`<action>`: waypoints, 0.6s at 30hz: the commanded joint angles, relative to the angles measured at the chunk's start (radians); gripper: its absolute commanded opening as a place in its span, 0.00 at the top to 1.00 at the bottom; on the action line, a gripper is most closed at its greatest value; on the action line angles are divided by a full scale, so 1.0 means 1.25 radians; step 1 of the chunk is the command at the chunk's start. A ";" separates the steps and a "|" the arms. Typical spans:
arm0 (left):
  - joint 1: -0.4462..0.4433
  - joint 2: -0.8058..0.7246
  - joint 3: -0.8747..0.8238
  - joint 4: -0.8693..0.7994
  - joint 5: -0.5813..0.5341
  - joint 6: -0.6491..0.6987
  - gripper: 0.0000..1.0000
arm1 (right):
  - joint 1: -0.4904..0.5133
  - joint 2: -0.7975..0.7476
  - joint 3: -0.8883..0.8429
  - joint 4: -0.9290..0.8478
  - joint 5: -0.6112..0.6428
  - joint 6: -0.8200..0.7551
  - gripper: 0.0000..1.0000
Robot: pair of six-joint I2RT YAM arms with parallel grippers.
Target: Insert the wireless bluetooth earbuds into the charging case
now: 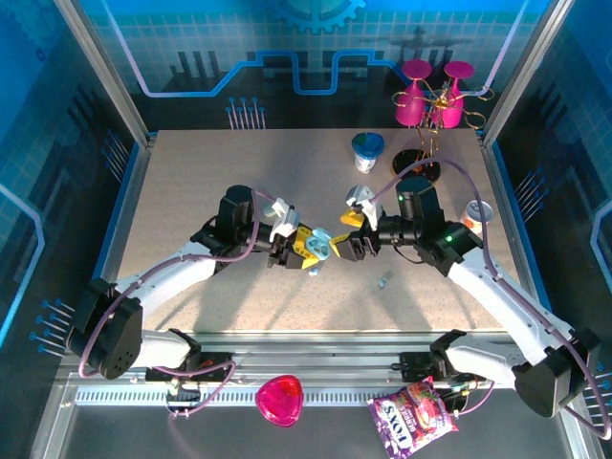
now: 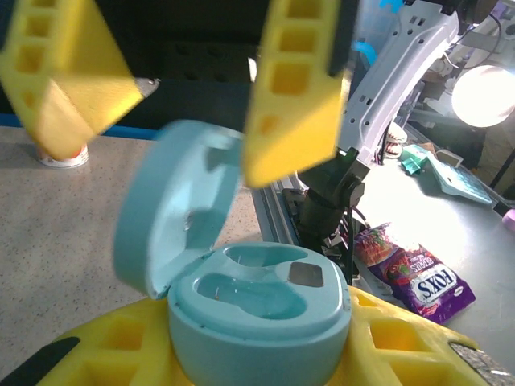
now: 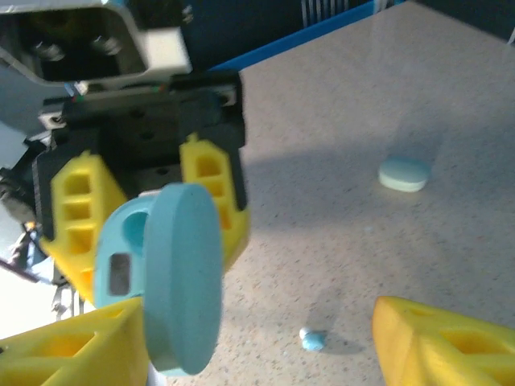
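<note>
Above the middle of the speckled table (image 1: 191,191), clamped in left gripper (image 1: 308,245): small light-blue plastic charging case (image 2: 257,310), lid up, hollows empty, ready for filling. Beside it, right gripper (image 1: 356,232) spread apart. Down on the table, two tiny light-blue earbuds (image 3: 312,340), not yet in.

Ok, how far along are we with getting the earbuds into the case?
Done: the charging case is open, lid up. In hand: the left gripper clamps it, the right gripper open and empty beside it. To do: both wells look empty, and two earbuds lie on the table.
</note>
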 commanded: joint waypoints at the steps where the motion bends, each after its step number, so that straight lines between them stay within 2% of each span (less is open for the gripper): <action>1: -0.003 -0.025 -0.026 0.029 0.017 0.048 0.70 | -0.018 -0.021 -0.017 0.055 0.015 0.046 0.28; 6: -0.003 -0.035 -0.086 0.189 -0.077 -0.003 0.70 | -0.024 -0.060 -0.042 0.097 -0.021 0.058 0.17; 10: -0.002 -0.030 -0.136 0.361 -0.149 -0.075 0.69 | -0.031 -0.117 -0.090 0.176 -0.023 0.107 0.00; 15: -0.003 -0.027 -0.186 0.530 -0.240 -0.145 0.70 | -0.089 -0.176 -0.177 0.263 0.084 0.264 0.00; 18: -0.003 -0.032 -0.214 0.603 -0.287 -0.157 0.70 | -0.143 -0.201 -0.221 0.235 0.149 0.347 0.00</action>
